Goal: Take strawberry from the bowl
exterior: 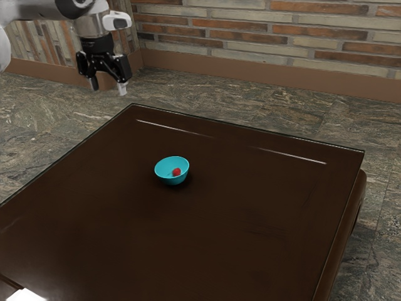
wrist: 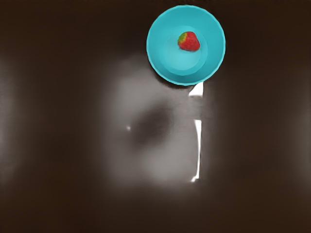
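Note:
My gripper [exterior: 109, 89] hangs high at the exterior view's upper left, well above and away from the bowl, with its two fingers spread and nothing between them. A turquoise bowl [exterior: 164, 170] stands upright on the dark table. Inside it lies a small red strawberry [exterior: 177, 172]. The wrist view looks down into the bowl [wrist: 163, 39], where the strawberry [wrist: 189, 42] rests on its side on the bowl's bottom, its green end showing.
The dark brown table [exterior: 238, 238] has a glossy top with bright reflections. Behind it are a stone floor [exterior: 250, 103] and a brick wall [exterior: 269, 37]. A bright white patch [exterior: 26, 295] shows at the exterior view's lower left corner.

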